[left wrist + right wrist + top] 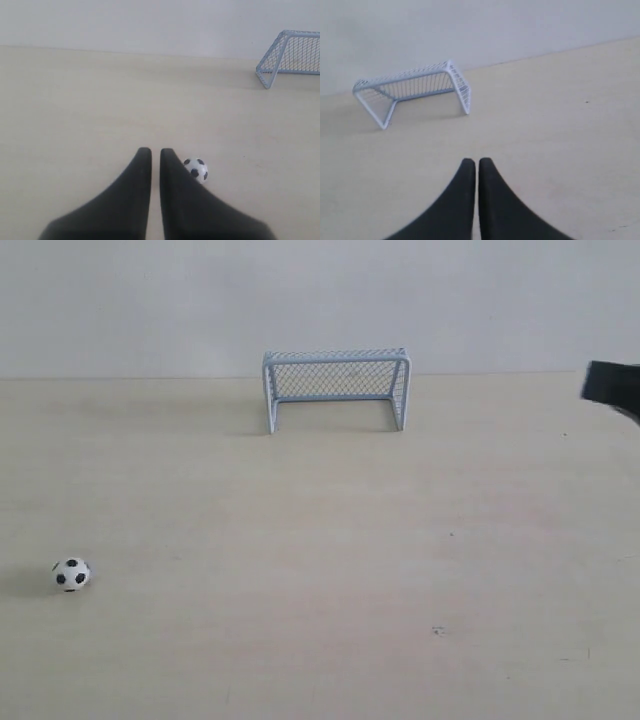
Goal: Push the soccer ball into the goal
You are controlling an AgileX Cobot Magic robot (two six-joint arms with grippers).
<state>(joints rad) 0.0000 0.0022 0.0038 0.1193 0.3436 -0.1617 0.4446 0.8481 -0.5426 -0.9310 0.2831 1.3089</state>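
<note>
Soccer ball (195, 169), white with black pentagon patches, lies on the bench (320, 570) well beyond and below the left fingers (162, 154), which are drawn nearly together on nothing; they do not touch it. The right fingers (470, 164) are likewise nearly together and empty. In the exterior view the ball sits at eight o'clock, the pale-blue meshed goal (336, 380) at twelve, well apart.
</note>
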